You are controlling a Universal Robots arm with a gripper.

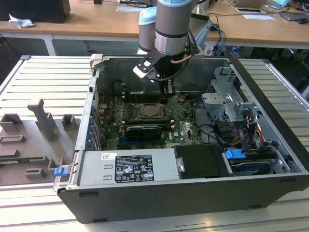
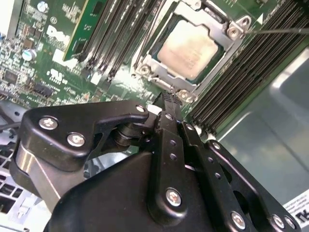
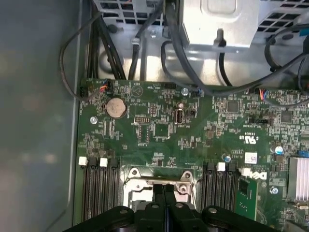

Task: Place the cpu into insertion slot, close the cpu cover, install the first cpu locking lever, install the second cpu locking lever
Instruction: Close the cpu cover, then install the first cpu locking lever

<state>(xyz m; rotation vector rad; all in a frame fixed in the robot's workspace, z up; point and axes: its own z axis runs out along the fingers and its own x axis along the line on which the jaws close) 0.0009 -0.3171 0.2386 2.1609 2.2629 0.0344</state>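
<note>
The cpu (image 2: 188, 44) lies flat in the insertion slot (image 1: 148, 111), its pale metal face showing through the cut-out of the cpu cover (image 2: 166, 77), which lies down over it. A thin metal lever rod (image 2: 285, 30) sticks out past one corner of the socket. My gripper (image 2: 169, 99) hangs just above the motherboard at the socket's edge, and its black fingers are shut together with nothing between them. In the first wrist view the fingertips (image 3: 159, 191) sit over the metal rim of the slot (image 3: 181, 175). In the exterior view the gripper (image 1: 167, 94) hangs just behind the socket.
Long black memory slots (image 2: 120, 34) flank the socket on both sides. A black graphics card (image 1: 143, 130) lies in front of it. A power supply (image 1: 128, 166), a drive cage (image 1: 227, 96) and loose cables (image 3: 145, 43) crowd the case. Grey fixtures (image 1: 38, 130) sit outside on the exterior view's left.
</note>
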